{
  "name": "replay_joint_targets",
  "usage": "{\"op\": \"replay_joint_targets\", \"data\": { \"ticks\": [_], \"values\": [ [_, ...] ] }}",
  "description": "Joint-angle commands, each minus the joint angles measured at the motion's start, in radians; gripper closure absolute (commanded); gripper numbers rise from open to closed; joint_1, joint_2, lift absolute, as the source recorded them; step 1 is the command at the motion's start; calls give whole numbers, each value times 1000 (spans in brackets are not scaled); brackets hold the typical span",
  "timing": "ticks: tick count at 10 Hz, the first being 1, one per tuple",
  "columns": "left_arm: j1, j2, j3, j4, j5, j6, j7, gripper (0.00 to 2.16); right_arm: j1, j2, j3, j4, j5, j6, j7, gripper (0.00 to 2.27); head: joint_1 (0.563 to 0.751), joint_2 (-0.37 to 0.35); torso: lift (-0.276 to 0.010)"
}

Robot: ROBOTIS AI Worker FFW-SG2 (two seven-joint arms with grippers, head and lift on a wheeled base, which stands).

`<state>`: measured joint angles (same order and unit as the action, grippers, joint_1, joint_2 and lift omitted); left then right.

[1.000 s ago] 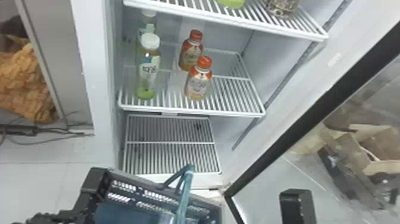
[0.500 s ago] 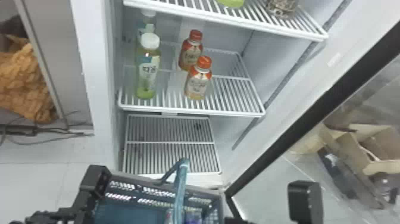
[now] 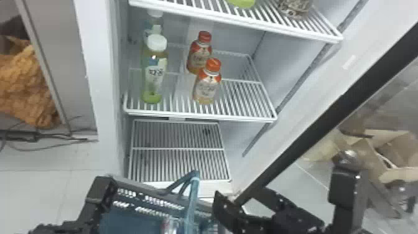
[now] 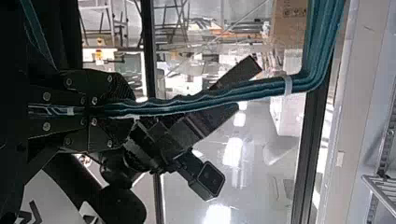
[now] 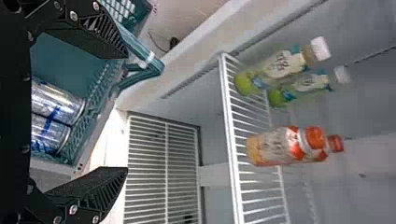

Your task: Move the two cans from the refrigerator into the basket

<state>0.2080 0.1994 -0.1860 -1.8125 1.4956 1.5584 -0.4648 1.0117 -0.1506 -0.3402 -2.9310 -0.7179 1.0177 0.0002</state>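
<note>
Two cans (image 5: 58, 101) lie side by side in basket (image 5: 70, 60); placing looks finished. Right gripper (image 5: 126, 111): jaws wide apart, empty. Left gripper (image 4: 133, 109): jaws closed on handle (image 4: 210, 97). Next, likely: right gripper clear, basket steady.

Looks like a lab or workshop to me: metal frames (image 4: 179, 17), cardboard (image 3: 399, 151), cables (image 3: 46, 139) on tile floor (image 3: 40, 189), glass-door refrigerator (image 3: 99, 77).
</note>
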Motion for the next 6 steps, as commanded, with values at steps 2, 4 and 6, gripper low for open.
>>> {"op": "replay_joint_targets", "data": {
  "ticks": [2, 4, 6],
  "values": [
    [-2, 0, 1, 0, 0, 13, 0, 1210, 12, 0, 5, 66, 64, -164, -3, 160, 695, -350, -266],
    [-2, -2, 1, 0, 0, 13, 0, 1210, 12, 6, 15, 137, 90, -350, -3, 159, 695, -350, -266],
    [-2, -3, 2, 0, -2, 13, 0, 1208, -8, 6, 47, 235, 112, -610, 6, 157, 695, -350, -266]
  ]
}}
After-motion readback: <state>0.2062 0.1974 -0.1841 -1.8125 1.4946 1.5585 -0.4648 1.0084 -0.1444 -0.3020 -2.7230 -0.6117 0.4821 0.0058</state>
